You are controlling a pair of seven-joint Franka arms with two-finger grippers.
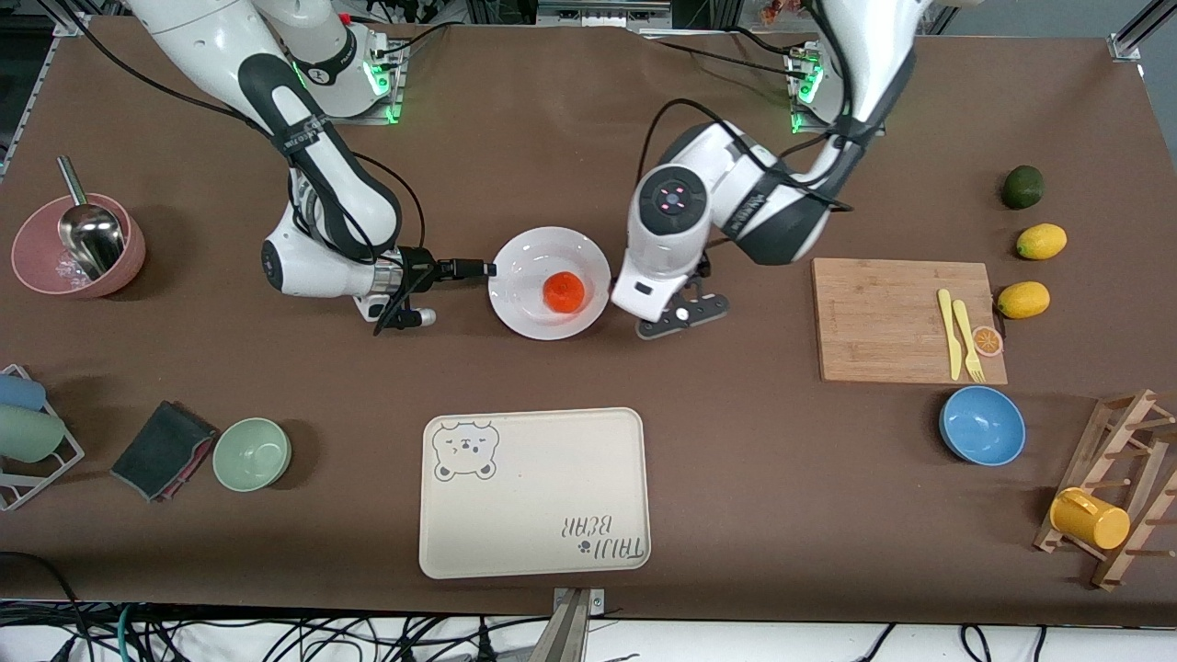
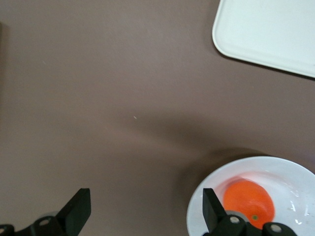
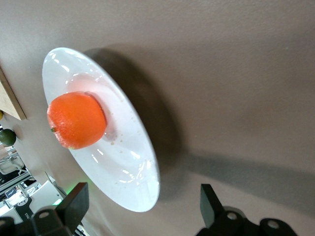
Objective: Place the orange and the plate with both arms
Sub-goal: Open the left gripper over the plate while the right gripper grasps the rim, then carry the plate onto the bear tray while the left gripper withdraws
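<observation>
The white plate (image 1: 524, 308) lies mid-table with the orange (image 1: 563, 291) resting in it. My right gripper (image 1: 474, 269) is open and tilted at the plate's rim on the right arm's side. In the right wrist view the plate's rim (image 3: 142, 191) sits between the open fingers (image 3: 74, 204), with the orange (image 3: 77, 120) farther in. My left gripper (image 1: 685, 314) is open and empty, well above the table beside the plate toward the left arm's end. In the left wrist view one finger (image 2: 211, 211) overlaps the edge of the plate (image 2: 290, 172), next to the orange (image 2: 248, 200).
The cream bear tray (image 1: 533, 492) lies nearer the front camera than the plate. A cutting board (image 1: 883, 320) with yellow cutlery and an orange slice, two lemons (image 1: 1023, 299), a lime and a blue bowl (image 1: 982, 425) are toward the left arm's end. A green bowl (image 1: 252, 453) and a pink bowl (image 1: 78, 246) are toward the right arm's end.
</observation>
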